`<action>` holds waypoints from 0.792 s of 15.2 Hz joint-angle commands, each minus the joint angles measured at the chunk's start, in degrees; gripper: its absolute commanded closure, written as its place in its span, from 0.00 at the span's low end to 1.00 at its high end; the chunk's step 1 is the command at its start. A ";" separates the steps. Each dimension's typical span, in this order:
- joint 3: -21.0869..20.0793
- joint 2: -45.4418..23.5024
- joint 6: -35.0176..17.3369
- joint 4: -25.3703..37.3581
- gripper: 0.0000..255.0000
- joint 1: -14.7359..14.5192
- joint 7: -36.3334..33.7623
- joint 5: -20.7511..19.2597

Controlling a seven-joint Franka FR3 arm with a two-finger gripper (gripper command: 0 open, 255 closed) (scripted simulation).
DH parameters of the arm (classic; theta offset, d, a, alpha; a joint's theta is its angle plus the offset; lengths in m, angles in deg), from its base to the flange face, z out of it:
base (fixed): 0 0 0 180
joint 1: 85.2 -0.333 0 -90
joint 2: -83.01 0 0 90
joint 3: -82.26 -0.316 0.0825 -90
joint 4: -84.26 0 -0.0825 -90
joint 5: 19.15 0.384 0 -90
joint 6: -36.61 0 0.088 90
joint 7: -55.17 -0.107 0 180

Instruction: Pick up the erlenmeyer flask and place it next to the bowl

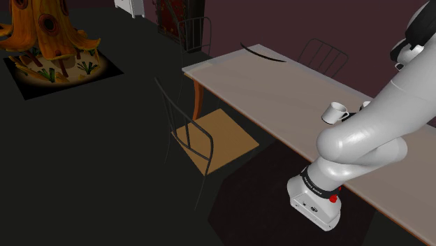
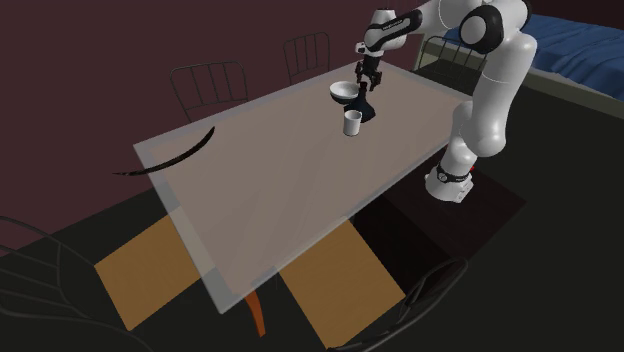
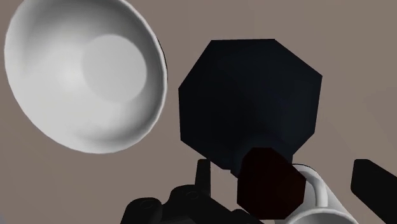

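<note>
Wrist view: dark navy faceted flask (image 3: 249,95) beside white bowl (image 3: 83,76).

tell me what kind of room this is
Likely a dining area in a home, open to a bedroom: a long table with wire-backed chairs around it, a bed with a blue cover, and an orange tree-stump decoration.

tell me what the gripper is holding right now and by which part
Nothing, it seems: the open gripper straddles the neck of the dark flask, its fingers not touching it.
</note>
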 commanded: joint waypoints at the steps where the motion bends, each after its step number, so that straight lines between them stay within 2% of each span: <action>1: 0.16 1.48 1.66 0.90 0.00 -0.27 -1.12 -1.61; 4: 0.13 5.05 6.50 3.85 0.00 -0.71 -3.70 -5.29; 12: 0.09 5.05 6.49 3.84 0.00 -0.67 -3.70 -5.29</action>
